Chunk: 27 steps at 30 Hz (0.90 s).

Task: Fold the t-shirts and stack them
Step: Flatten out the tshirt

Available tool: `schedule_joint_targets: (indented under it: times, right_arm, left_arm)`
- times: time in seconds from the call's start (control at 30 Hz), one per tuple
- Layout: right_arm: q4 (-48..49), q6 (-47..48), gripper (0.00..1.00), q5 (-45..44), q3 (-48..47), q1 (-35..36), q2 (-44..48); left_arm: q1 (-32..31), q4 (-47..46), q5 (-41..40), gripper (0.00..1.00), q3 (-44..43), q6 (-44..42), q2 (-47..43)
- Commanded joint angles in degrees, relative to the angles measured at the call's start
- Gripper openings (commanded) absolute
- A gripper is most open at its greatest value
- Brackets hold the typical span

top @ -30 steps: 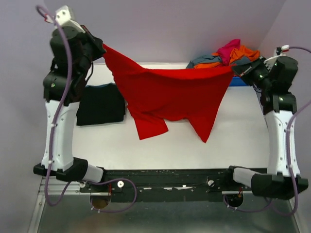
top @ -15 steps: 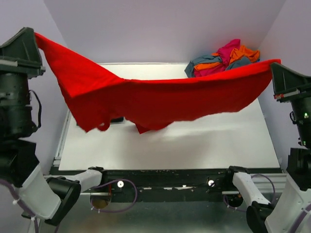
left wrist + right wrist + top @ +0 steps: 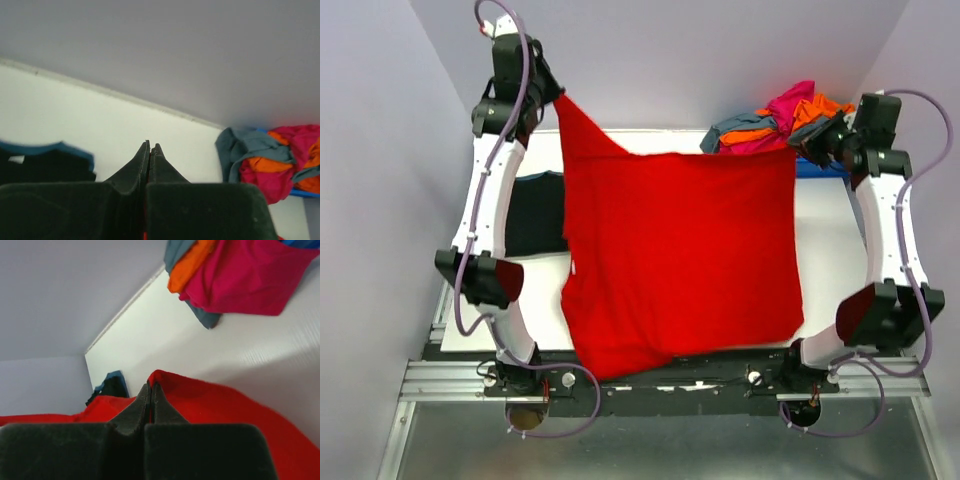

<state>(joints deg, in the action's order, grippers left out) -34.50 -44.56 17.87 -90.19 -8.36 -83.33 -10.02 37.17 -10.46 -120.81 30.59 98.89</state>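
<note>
The bright red t-shirt (image 3: 680,255) hangs spread over the table, its lower edge at the near table edge. My left gripper (image 3: 558,98) is shut on its far-left corner, raised at the back left. My right gripper (image 3: 798,148) is shut on its far-right corner, which shows in the right wrist view (image 3: 210,400). A thin red strip shows between the left jaws (image 3: 150,148). A folded black t-shirt with blue trim (image 3: 535,210) lies at the left, partly hidden by the red cloth. A heap of magenta, orange and grey-teal t-shirts (image 3: 775,120) sits at the back right.
A blue bin (image 3: 815,168) shows under the heap at the back right, mostly hidden. The white table (image 3: 840,260) ends at a back wall. Black rails (image 3: 720,380) run along the near edge.
Both arms swung from high and near the camera to the back of the table. The red t-shirt went from a sagging band to a flat sheet spread over the table.
</note>
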Motion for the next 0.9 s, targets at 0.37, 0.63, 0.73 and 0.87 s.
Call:
schedule_joint_targets:
  times: [0.37,0.63,0.73,0.87]
  right_arm:
    - [-5.60,-3.08,0.01,16.66,-38.25,-6.14,-17.05]
    - [7.68,-2.47,0.01,16.76,-5.29,-6.14,-7.12]
    - [10.24,-0.98,0.01,18.16,4.30,-6.14,-3.69]
    - [10.16,1.75,0.01,17.30,15.10,-6.14,3.94]
  left_arm:
    - [5.54,-22.31,13.09,0.00,-14.29,6.41,-4.41]
    - [5.36,-33.47,13.63,0.00,21.37,6.24,-19.06]
    - [5.36,-31.46,10.99,0.00,33.33,5.62,-27.32]
    - [5.28,-30.05,8.52,0.00,49.32,6.58,-38.48]
